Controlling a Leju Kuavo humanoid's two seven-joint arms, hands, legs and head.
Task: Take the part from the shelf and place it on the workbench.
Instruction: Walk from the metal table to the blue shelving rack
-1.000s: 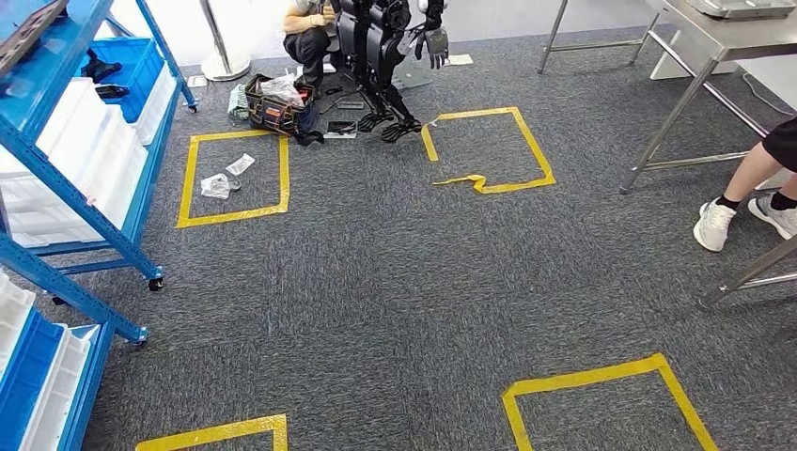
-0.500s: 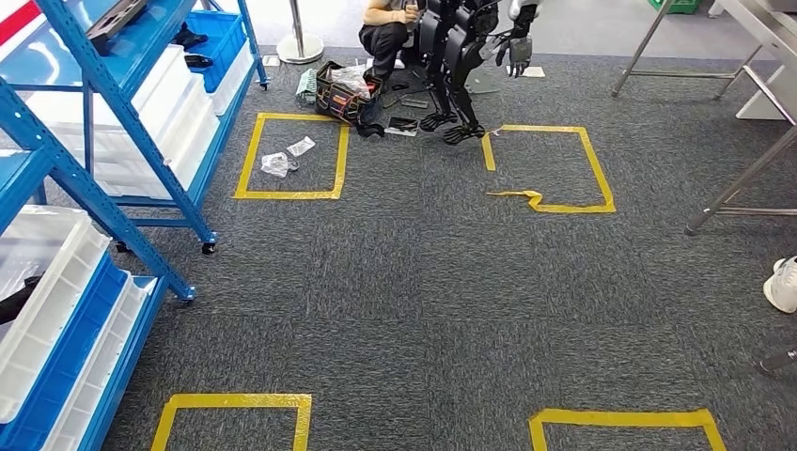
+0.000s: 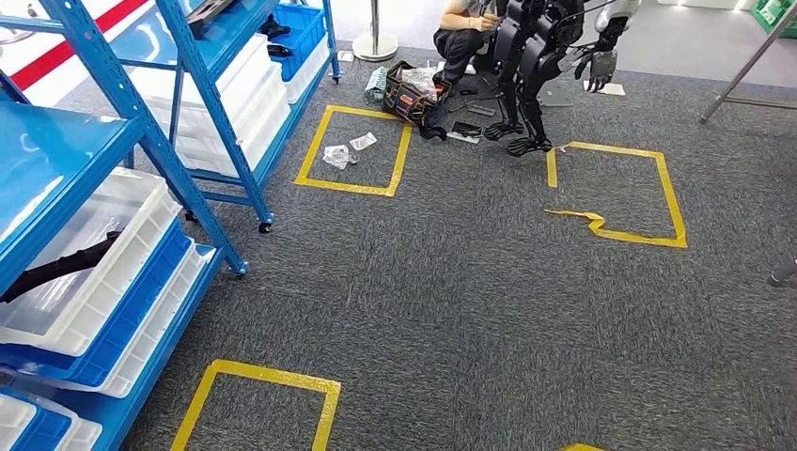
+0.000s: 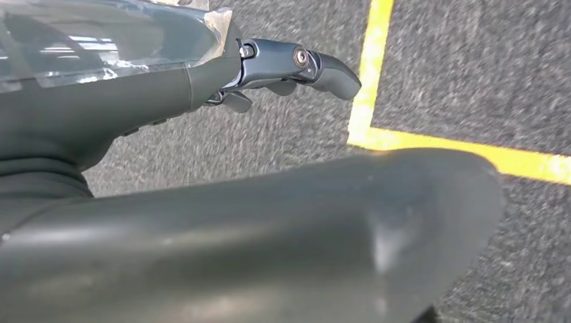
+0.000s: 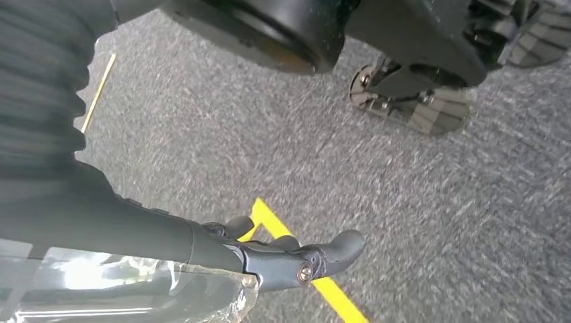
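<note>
Blue shelf left; carpet ahead open

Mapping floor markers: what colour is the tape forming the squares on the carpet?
Yellow tape squares on grey carpet, clearest in the head view.

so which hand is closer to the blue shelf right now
Left, probably. The blue shelf stands to the robot's left; the left hand hangs on that side, the right hand on the far side.

1. The part — a long, dark, slender piece — lies slanted in a white bin on the blue shelf.
2. The shelf stands on the grey carpet, at the robot's left.
</note>
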